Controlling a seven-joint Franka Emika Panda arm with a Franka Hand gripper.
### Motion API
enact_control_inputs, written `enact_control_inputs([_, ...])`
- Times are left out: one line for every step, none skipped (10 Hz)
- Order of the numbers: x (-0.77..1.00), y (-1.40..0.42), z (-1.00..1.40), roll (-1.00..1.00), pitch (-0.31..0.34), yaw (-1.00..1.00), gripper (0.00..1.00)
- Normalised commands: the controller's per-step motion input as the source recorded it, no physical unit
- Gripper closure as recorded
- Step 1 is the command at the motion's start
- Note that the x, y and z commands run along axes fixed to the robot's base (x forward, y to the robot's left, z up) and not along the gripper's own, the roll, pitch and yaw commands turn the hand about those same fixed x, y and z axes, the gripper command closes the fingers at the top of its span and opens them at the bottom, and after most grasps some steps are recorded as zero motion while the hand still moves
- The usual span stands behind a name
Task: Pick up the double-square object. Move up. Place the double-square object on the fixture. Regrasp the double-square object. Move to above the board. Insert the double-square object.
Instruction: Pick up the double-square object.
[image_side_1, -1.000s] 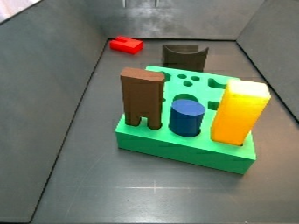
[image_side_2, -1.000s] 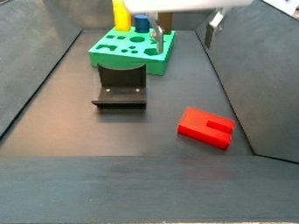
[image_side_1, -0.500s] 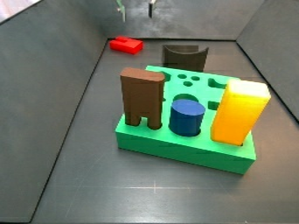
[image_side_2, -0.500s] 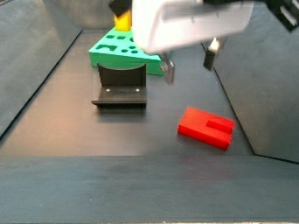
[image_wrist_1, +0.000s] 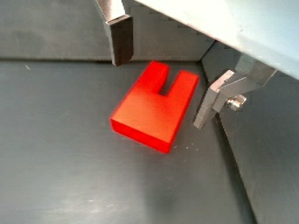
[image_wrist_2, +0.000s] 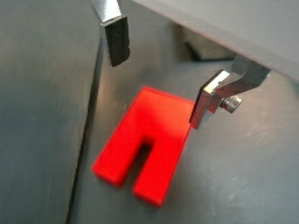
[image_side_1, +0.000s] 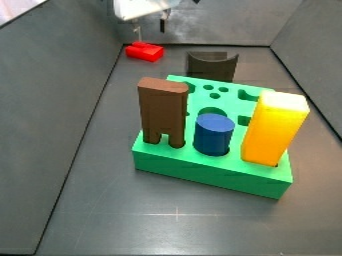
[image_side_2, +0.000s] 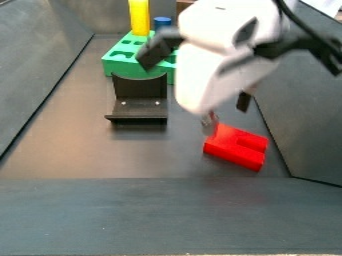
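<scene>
Double-square object (image_wrist_1: 152, 103): bright red stepped block with a slot cut into one end, lying flat on the dark bench (image_side_1: 80, 200), well apart from the board and beyond the fixture from it; also seen in a side view (image_side_2: 238, 147) and far off in a side view (image_side_1: 144, 49).
Gripper (image_wrist_1: 167, 72): hanging just above the red block; jaws spread wide, nothing held, one silver finger (image_wrist_2: 115, 37) to each side of the block and clear of it in one wrist view.
Fixture (image_side_2: 139, 102): dark block with a curved notch on top, standing between the board and the red block.
Board (image_side_1: 221, 150): green slab carrying a brown forked block (image_side_1: 163, 110), a blue cylinder (image_side_1: 213, 133) and a yellow block (image_side_1: 275, 127), all upright in their holes.
</scene>
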Motion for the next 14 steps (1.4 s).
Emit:
enact_control_inputs([-0.13,0.00,-0.84,0.02,-0.186,0.35,0.00])
enact_control_inputs([0.00,-0.11,-0.86,0.01,-0.160,0.36,0.00])
enact_control_inputs([0.00,-0.12,-0.91,0.00,-0.140,0.33,0.00])
enact_control_inputs([0.00,0.00,-0.82,-0.03,-0.189,0.29,0.00])
enact_control_inputs([0.00,0.09,-0.77,-0.05,-0.219,0.28,0.00])
enact_control_inputs([-0.07,0.09,-0.84,0.01,-0.203,0.22,0.00])
enact_control_inputs([0.00,0.00,-0.45,0.05,-0.076,0.06,0.00])
enact_control_inputs([-0.06,0.00,-0.03,0.00,-0.101,0.00,0.00])
enact_control_inputs([0.00,0.00,0.00,0.00,0.000,0.00,0.00])
enact_control_inputs([0.00,0.00,0.00,0.00,0.000,0.00,1.00])
enact_control_inputs([0.00,0.00,0.00,0.00,0.000,0.00,1.00])
enact_control_inputs([0.00,0.00,0.00,0.00,0.000,0.00,1.00])
enact_control_inputs([0.00,0.00,0.00,0.00,0.000,0.00,1.00])
enact_control_inputs([0.00,0.00,0.00,0.00,0.000,0.00,1.00])
